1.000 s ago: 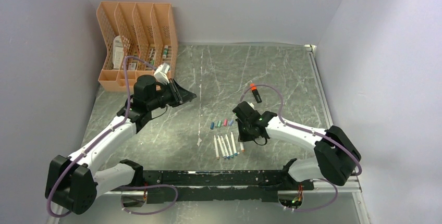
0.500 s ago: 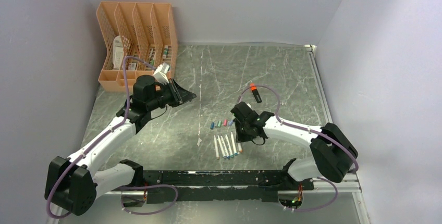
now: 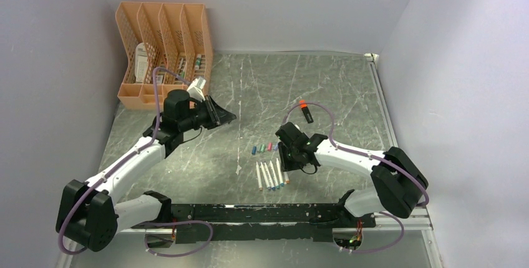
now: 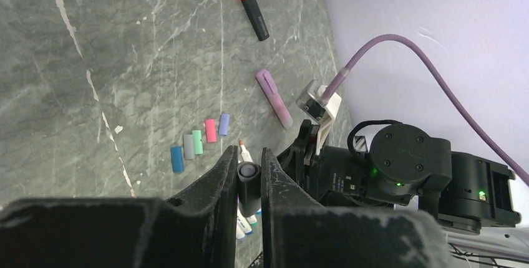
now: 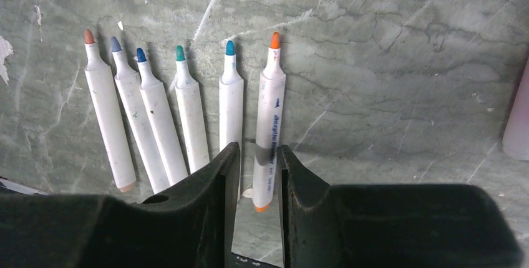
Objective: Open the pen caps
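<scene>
Grey cylindrical cap clamped in left gripper | right gripper apart astride white barrel

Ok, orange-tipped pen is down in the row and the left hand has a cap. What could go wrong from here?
1. The right hand straddles the orange-tipped pen closely; lifting off could drag it or roll it into the neighbouring pens.
2. The left hand pinches the cap only at its fingertips; it could slip out in transit.
3. The purple marker lies beside the right arm and could get knocked.
</scene>
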You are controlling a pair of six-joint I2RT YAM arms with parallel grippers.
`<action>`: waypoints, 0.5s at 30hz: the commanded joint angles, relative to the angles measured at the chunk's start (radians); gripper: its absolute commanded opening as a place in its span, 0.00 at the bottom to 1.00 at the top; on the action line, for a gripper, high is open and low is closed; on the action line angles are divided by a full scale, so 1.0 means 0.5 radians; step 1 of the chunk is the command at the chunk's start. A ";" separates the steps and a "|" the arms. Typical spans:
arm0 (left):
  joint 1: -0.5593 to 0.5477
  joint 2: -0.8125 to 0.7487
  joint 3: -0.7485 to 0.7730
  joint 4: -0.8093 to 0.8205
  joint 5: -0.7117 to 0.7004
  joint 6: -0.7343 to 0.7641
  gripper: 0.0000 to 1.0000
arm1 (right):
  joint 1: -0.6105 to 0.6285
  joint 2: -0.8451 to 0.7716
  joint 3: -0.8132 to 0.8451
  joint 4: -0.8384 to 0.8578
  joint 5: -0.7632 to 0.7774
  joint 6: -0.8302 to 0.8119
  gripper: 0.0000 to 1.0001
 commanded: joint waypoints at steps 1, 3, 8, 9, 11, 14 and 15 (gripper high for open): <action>-0.045 0.045 0.031 0.003 0.073 0.003 0.07 | 0.012 -0.049 0.028 -0.062 0.042 0.001 0.28; -0.097 0.090 0.062 0.005 0.052 -0.003 0.07 | 0.009 -0.103 0.097 -0.165 0.108 -0.002 0.29; -0.353 0.309 0.214 0.023 -0.062 -0.010 0.07 | -0.005 -0.271 0.320 -0.462 0.332 0.004 0.39; -0.432 0.364 0.248 0.021 -0.086 -0.011 0.08 | -0.017 -0.307 0.369 -0.499 0.357 0.002 0.40; -0.543 0.491 0.331 0.022 -0.131 -0.011 0.09 | -0.040 -0.360 0.421 -0.558 0.400 0.004 0.42; -0.694 0.721 0.506 -0.033 -0.183 0.006 0.10 | -0.075 -0.435 0.459 -0.614 0.433 0.002 0.43; -0.738 0.811 0.573 -0.067 -0.198 0.016 0.10 | -0.087 -0.458 0.464 -0.628 0.438 0.000 0.43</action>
